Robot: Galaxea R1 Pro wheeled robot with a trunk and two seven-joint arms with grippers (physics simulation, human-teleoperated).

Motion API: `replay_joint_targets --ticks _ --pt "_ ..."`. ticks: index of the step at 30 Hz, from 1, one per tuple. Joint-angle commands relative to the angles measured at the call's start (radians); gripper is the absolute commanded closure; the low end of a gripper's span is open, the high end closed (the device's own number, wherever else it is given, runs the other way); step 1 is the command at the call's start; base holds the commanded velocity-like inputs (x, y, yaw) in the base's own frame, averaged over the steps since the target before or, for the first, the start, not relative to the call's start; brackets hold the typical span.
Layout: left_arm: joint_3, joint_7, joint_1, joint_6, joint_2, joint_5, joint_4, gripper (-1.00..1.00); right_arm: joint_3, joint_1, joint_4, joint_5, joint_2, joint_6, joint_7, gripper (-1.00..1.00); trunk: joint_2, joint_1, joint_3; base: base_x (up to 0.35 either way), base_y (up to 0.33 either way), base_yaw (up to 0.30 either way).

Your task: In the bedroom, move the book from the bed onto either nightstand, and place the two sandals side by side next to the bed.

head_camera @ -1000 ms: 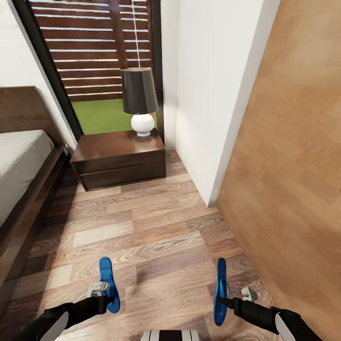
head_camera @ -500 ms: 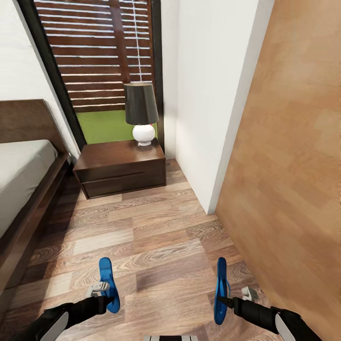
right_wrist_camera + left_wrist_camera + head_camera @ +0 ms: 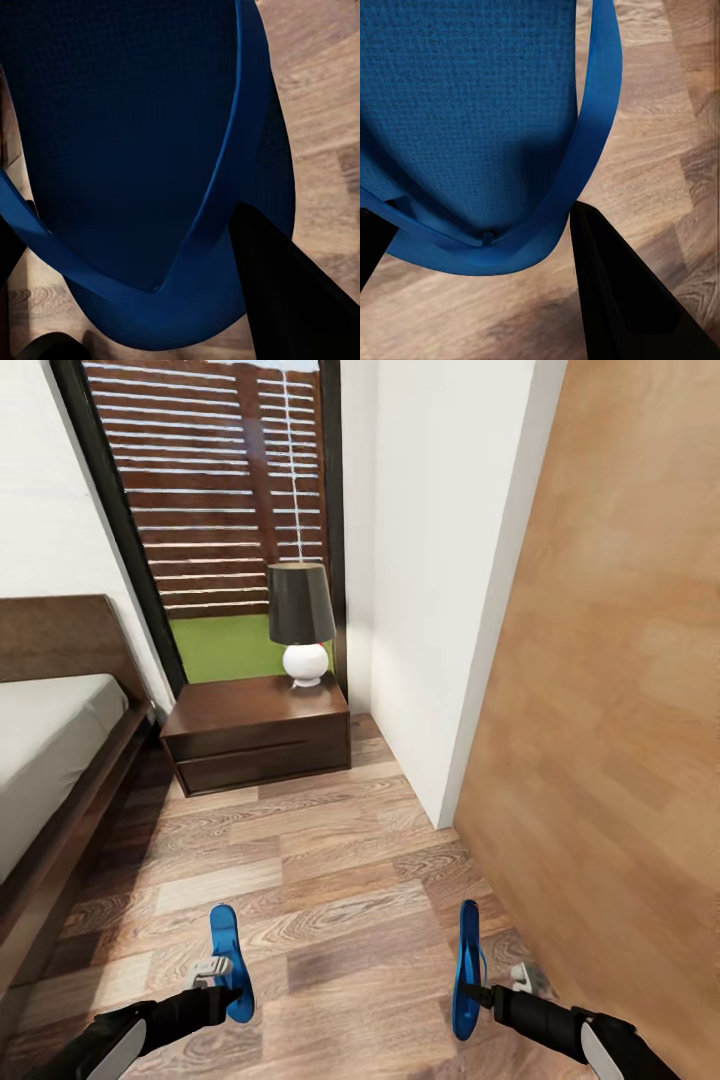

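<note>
facing nightstand (image 3: 258, 732) and lamp (image 3: 300, 622) — bed (image 3: 50, 760) left, sandals (image 3: 228, 958) held

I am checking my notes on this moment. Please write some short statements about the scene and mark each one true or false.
1. Each pincer holds one sandal. True: the left pincer grips the left sandal, the right pincer the right sandal.
2. A lamp stands on the nightstand. True.
3. Both sandals lie flat on the floor. False: they are held above it.
4. The book lies on the nightstand. False: only the lamp stands there.
5. The bed is on the robot's right. False: it is on its left.
</note>
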Motion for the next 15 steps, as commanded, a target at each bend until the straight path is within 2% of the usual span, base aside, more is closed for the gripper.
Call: replay_joint_targets --ticks 1,15 --pt "-0.004 0.001 -0.001 0.007 -0.002 0.009 -0.001 1.00 -0.002 0.000 0.000 -0.006 0.000 0.008 0.002 1.00 0.000 -0.001 0.003 0.000 0.000 0.000" --pt "-0.004 0.001 -0.001 0.007 -0.009 0.009 0.000 1.00 -0.002 -0.001 0.000 -0.006 0.000 0.008 0.004 1.00 0.003 -0.007 0.057 0.000 0.000 0.000"
